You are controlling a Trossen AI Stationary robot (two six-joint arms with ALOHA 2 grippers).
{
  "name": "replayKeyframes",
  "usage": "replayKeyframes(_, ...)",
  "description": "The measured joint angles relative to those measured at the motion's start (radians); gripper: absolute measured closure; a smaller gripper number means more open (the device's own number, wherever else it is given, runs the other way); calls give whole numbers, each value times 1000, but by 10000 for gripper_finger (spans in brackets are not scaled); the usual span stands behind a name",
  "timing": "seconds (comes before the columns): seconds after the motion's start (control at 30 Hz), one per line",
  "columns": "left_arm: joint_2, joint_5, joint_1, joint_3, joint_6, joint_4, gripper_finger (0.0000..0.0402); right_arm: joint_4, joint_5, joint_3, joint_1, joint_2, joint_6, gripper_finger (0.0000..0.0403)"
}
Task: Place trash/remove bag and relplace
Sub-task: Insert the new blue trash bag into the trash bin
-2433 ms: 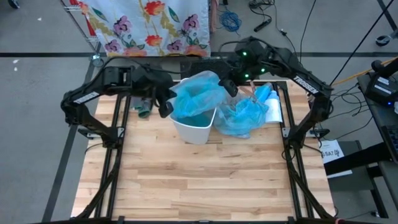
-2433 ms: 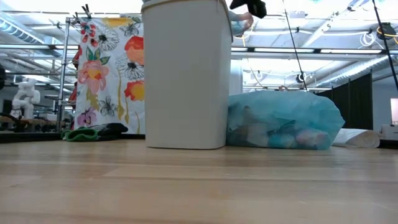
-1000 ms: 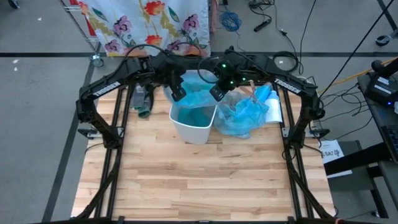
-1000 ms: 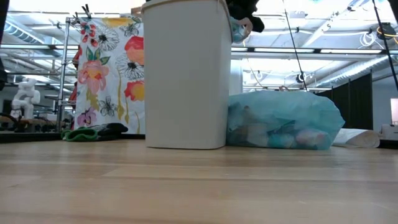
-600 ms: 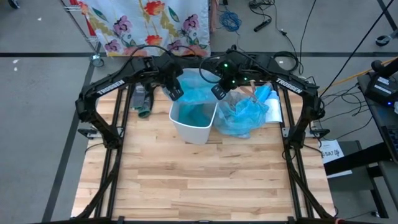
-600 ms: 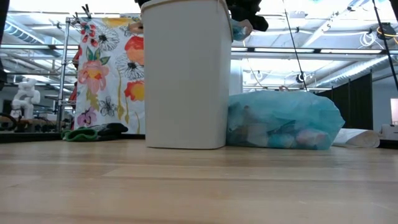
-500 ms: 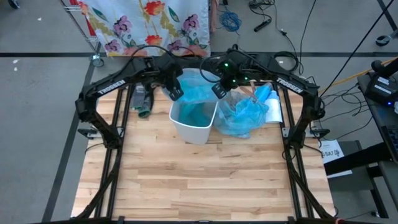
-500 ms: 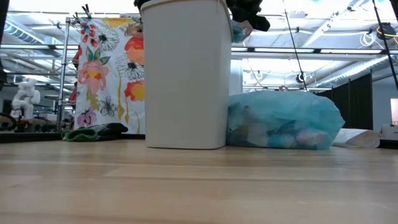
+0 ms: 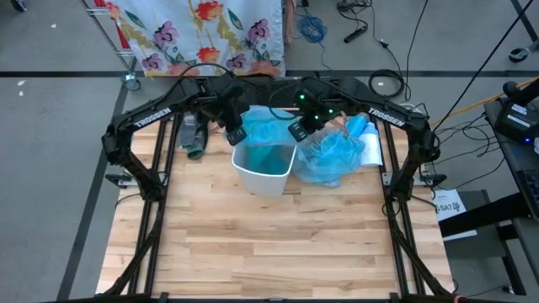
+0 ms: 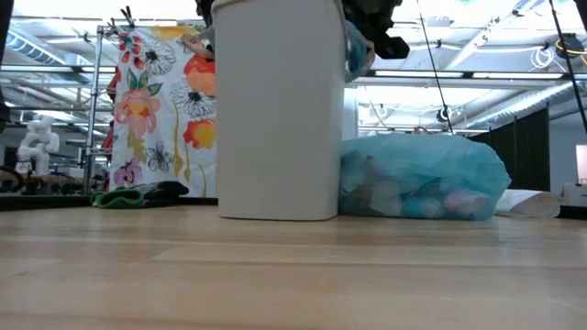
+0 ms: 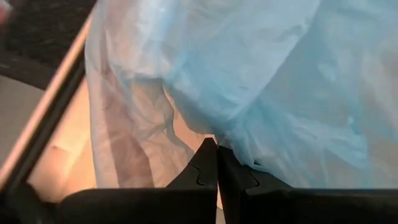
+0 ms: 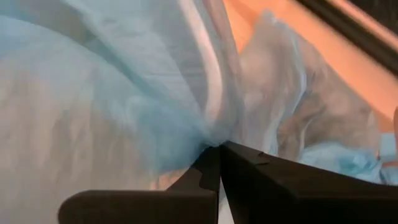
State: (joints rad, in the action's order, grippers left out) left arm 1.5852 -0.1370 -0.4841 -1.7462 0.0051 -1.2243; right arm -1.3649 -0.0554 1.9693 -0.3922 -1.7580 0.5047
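Over the white bin (image 9: 264,172), a fresh blue liner (image 9: 271,128) is pinched by left end effector (image 9: 235,135) and right end effector (image 9: 296,130). Trash sits bagged (image 9: 330,156) beside it on the desk (image 9: 278,244).

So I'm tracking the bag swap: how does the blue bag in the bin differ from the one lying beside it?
The bag in the bin is stretched open over the white bin; the bag beside it lies bunched on the table. The first is pinched by both pincers, left and right; the second lies untouched, lumpy with trash. Both are thin light-blue plastic.
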Motion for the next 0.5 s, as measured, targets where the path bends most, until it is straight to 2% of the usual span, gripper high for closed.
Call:
replayKeyframes(0.13,0,-79,-1,0,0,-2,401,-2,-2,-31,10,0,11,403)
replayKeyframes(0.33,-1,-275,0,1,23,-11,401,-6,4,-35,15,5,11,403)
replayKeyframes(0.5,-10,-282,0,1,17,-14,401,1,8,-35,16,51,11,403)
